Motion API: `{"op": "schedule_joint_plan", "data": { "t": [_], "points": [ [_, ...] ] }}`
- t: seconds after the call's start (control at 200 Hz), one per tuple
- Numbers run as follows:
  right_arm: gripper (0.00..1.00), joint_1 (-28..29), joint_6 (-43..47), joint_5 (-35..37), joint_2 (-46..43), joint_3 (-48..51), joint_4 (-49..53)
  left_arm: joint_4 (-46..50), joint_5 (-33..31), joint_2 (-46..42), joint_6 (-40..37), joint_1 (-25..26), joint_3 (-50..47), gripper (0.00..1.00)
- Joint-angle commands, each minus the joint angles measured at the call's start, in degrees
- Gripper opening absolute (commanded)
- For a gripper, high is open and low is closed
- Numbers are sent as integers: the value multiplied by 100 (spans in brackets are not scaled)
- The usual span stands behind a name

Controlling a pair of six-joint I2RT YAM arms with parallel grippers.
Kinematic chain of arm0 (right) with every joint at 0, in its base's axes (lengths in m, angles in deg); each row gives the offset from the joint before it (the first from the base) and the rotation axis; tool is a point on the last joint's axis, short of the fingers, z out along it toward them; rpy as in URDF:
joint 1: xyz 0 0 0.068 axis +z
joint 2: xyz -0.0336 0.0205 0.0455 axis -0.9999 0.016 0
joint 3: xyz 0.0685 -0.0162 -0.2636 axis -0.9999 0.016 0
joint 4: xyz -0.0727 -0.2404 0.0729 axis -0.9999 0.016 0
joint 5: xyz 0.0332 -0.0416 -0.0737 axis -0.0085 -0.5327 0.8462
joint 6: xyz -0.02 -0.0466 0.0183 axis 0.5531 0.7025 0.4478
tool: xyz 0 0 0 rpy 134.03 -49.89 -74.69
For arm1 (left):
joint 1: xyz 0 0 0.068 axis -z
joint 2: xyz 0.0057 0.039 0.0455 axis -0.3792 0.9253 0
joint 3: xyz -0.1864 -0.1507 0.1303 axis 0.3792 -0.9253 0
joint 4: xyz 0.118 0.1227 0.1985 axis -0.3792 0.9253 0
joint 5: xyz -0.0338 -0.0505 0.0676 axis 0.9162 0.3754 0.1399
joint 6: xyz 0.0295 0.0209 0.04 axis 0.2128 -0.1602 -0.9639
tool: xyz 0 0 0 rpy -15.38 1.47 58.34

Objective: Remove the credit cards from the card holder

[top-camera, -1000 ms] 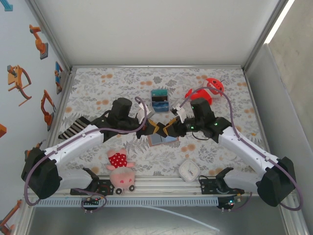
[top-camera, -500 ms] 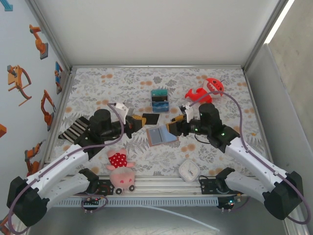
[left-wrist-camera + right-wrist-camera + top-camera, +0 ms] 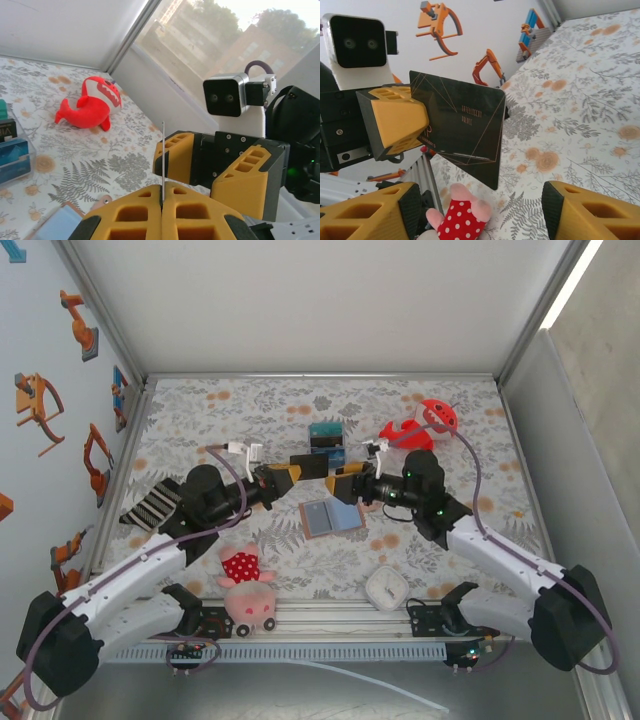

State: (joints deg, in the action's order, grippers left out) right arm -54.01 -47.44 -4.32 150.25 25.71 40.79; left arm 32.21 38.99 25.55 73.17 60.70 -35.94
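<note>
Card out: your left pincer (image 3: 291,473) is pressed together on one dark credit card (image 3: 462,131), which it holds on edge above the worktop (image 3: 200,420) (the left wrist view catches it as a thin line rising from the closed fingers).
Right pincer: your right pincer (image 3: 343,486) is spread wide with nothing in it. It faces the card from just beside it without touching.
Card holder: the card holder (image 3: 330,517) lies open and flat on the worktop, below and between the two pincers, with its blue-grey lining up. Neither pincer is on it.
Done so far: by my reading, one card is clear of the holder but has not been set down.
Left to do: you need to put that card down, then check the pockets and draw out any others.
Hard to make out: you cannot tell from above whether more cards sit in the holder. The orange-brown strip along its right edge could be a card or just leather.
Cut off: the left wrist view crops the holder at the bottom edge, so the pockets are out of reach there. The pale print on the card's face is only partly readable.
</note>
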Motion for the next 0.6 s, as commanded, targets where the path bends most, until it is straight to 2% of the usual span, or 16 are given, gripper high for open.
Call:
{"op": "schedule_joint_plan", "data": {
  "t": [0.0,0.215,0.496,0.556,0.596],
  "points": [
    [61,0,-151,-457,100,-209,-695,-665,387,48,405,-27,-60,0],
    [44,0,-226,-670,134,-243,-1029,-1154,707,131,646,-32,-117,0],
    [9,0,-285,-848,-24,-219,-1153,-1040,762,165,638,-36,-161,0],
    [1,2,-330,-923,-21,-197,-1204,-948,747,151,602,-49,-132,6],
    [0,0,-342,-957,-19,-187,-1228,-817,746,141,532,-65,-90,11]
  ]
}}
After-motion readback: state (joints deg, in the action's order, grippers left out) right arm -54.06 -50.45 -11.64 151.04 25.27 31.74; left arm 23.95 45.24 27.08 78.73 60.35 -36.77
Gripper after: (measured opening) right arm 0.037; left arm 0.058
